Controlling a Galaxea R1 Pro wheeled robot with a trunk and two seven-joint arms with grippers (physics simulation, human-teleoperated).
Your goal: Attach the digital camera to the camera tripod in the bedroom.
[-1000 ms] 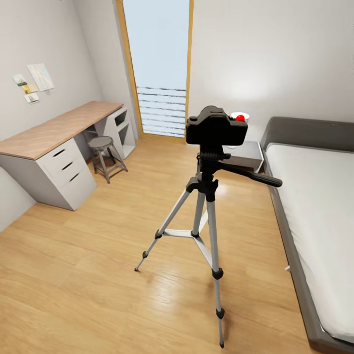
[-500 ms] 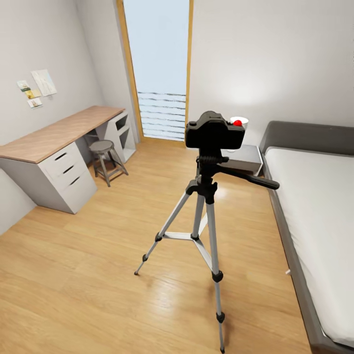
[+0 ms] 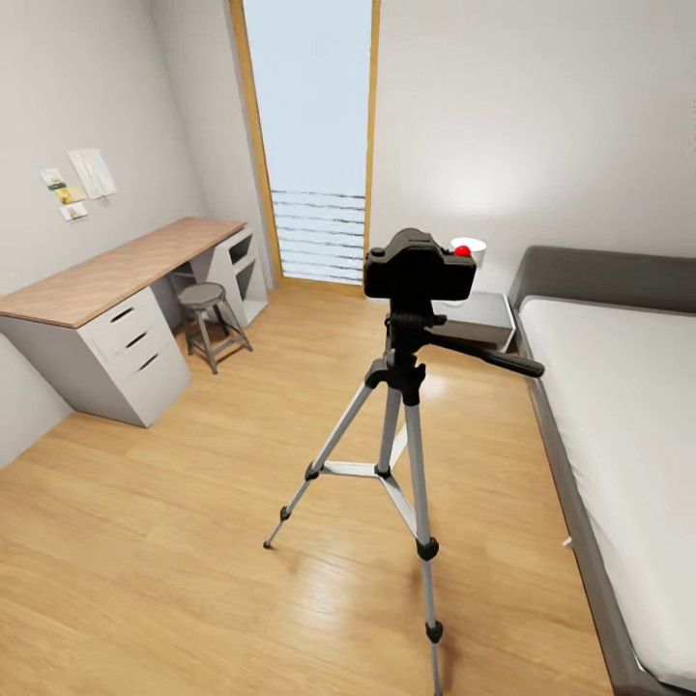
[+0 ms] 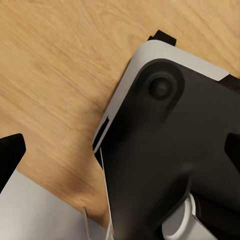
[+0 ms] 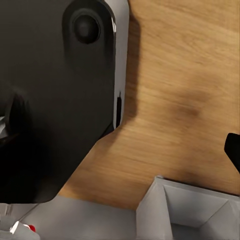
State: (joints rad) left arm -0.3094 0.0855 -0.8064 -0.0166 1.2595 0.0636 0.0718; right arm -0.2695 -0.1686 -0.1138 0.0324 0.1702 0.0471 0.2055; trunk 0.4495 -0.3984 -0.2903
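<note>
The black digital camera [image 3: 418,267], its red button [image 3: 463,251] on top, sits on the head of the camera tripod [image 3: 404,406]. The tripod stands upright mid-room on the wood floor, silver legs spread, with its long pan handle [image 3: 495,359] pointing toward the bed. My left gripper [image 4: 120,155] hangs open over my own dark base [image 4: 170,150] and the floor, holding nothing. In the right wrist view my right gripper [image 5: 122,135] is also open above the base [image 5: 50,100], one fingertip [image 5: 233,147] showing at the frame's edge.
A grey bed [image 3: 619,406] runs along the right wall, with a nightstand [image 3: 483,319] at its head. On the left stand a wood-topped desk [image 3: 106,271] with drawers and a small round stool [image 3: 208,309]. The tall wood-framed window [image 3: 309,135] is at the back.
The whole head view has shifted, so my viewpoint has drawn back slightly; the tripod and camera look a little smaller. They have not moved in the room.
</note>
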